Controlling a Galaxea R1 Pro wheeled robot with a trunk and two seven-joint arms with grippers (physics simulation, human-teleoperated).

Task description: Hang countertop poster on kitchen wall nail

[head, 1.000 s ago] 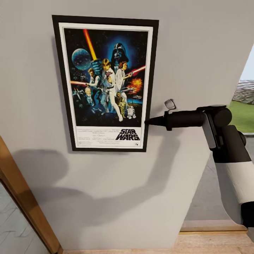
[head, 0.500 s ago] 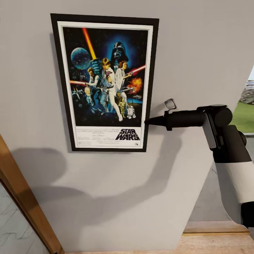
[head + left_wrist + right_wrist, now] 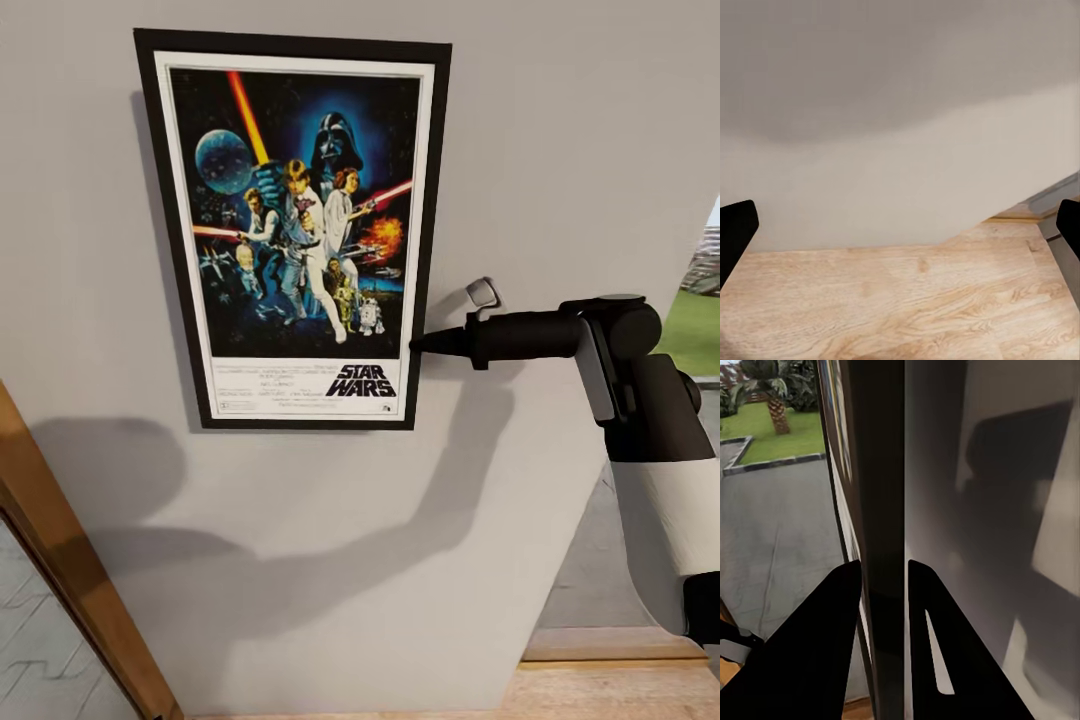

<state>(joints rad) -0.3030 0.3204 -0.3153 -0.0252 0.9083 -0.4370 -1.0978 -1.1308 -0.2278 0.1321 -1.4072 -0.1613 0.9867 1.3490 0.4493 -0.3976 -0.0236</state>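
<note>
The wall (image 3: 560,130) is flat, matte grey plaster. The poster (image 3: 297,228) is an upright rectangle with a thin black frame, a white border and dark blue artwork; it is held a little off the wall. The floor (image 3: 907,300) is pale wood plank with visible grain. The right tool (image 3: 422,344), black and tapered, is clamped on the poster's right edge, low on the frame; the right wrist view shows its fingers (image 3: 817,645) either side of that edge. The left tool (image 3: 900,225) has its tips wide apart over the floor.
</note>
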